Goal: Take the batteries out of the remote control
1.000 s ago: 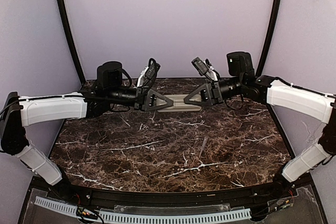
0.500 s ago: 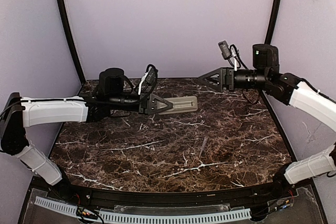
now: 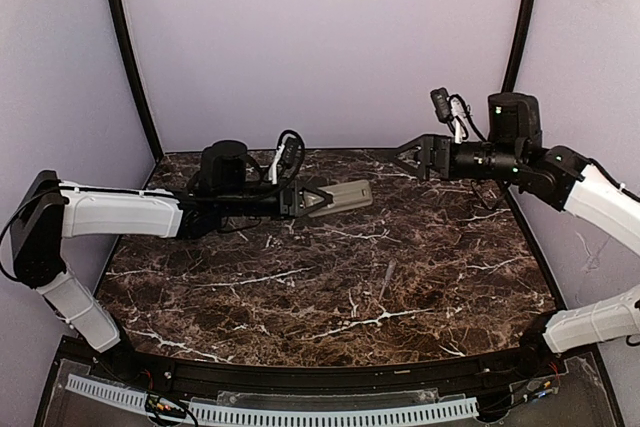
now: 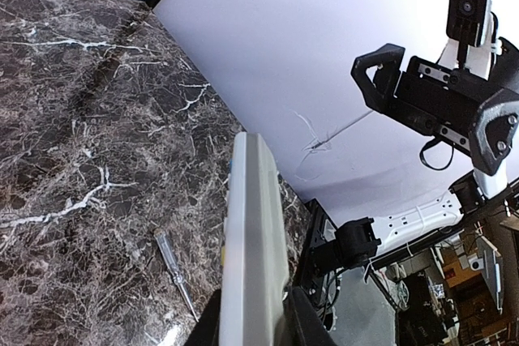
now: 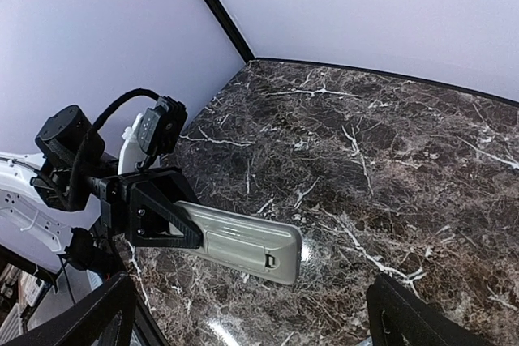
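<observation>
The remote control [image 3: 348, 194] is held in the air above the back of the table, its plain grey back [image 5: 243, 242] turned toward the right wrist camera. The battery cover [image 5: 237, 241] on it is closed, so the batteries are hidden. My left gripper [image 3: 316, 197] is shut on the remote's left end, its fingers [image 4: 304, 320] pressing both faces of the edge-on body [image 4: 255, 241]. My right gripper [image 3: 408, 159] hangs open to the right of the remote, apart from it. In its own view the right gripper [image 5: 251, 285] has nothing between its wide fingers.
A thin clear-handled screwdriver [image 3: 388, 277] lies on the marble table [image 3: 300, 297], also seen below the remote as the screwdriver [image 4: 174, 269]. Purple walls close in the back and sides, with a black frame along the table's edges.
The right gripper let go of the remote's right end, opened wide and drew back up and to the right. The left gripper kept the remote and lowered and turned it.
</observation>
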`<action>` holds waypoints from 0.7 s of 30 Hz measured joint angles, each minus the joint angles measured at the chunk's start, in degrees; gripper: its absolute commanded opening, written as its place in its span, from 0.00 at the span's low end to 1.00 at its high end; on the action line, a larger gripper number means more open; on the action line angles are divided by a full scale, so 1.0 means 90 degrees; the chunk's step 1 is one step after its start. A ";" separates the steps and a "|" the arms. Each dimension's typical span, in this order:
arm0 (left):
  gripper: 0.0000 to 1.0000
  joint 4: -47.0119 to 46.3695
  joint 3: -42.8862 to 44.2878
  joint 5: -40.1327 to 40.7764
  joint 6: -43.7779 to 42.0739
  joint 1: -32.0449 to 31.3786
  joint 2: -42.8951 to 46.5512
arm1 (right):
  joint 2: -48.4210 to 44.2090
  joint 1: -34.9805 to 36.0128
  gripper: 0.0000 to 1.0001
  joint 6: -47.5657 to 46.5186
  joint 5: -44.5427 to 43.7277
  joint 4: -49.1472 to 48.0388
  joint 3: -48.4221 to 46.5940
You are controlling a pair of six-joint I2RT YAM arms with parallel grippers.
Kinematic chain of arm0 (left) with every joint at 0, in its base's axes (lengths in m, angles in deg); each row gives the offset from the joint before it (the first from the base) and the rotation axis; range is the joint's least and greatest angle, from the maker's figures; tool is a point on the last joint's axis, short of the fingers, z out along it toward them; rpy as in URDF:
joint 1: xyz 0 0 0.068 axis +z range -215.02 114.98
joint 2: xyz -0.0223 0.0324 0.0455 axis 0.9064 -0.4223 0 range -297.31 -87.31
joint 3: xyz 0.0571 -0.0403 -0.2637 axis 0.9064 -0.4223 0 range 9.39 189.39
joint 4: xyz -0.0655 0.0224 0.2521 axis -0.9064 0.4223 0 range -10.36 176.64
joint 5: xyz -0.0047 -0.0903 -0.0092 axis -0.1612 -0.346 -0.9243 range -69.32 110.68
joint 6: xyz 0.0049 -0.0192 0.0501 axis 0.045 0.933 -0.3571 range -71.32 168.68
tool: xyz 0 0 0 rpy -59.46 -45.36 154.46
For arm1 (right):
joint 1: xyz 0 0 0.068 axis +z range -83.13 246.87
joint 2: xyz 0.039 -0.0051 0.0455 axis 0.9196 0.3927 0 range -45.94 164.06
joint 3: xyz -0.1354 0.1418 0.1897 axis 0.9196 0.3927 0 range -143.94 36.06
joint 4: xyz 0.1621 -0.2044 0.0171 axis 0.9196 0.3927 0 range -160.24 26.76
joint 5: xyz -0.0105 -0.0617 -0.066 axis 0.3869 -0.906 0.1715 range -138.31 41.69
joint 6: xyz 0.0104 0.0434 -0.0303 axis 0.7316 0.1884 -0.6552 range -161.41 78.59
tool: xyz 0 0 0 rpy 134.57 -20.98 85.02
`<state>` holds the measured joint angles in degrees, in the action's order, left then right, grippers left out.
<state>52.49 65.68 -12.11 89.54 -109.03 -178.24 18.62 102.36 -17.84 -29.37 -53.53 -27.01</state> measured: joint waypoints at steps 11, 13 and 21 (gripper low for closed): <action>0.00 0.0090 0.0000 0.1338 0.0593 -0.0379 -0.0032 | 0.0719 0.0583 0.99 0.0187 -0.0525 0.0177 -0.0228; 0.00 0.0151 0.0002 0.1576 0.0709 -0.0464 -0.0032 | 0.0869 0.0636 0.99 0.0226 -0.0542 0.0202 -0.0279; 0.00 0.0556 0.0270 0.1979 0.1059 -0.0731 -0.0053 | 0.1178 0.0835 0.99 0.0284 -0.0454 0.0187 -0.0386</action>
<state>57.49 68.11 5.70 99.07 -115.61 -178.72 29.22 109.88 -15.28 -33.46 -51.85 -30.48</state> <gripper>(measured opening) 0.207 0.986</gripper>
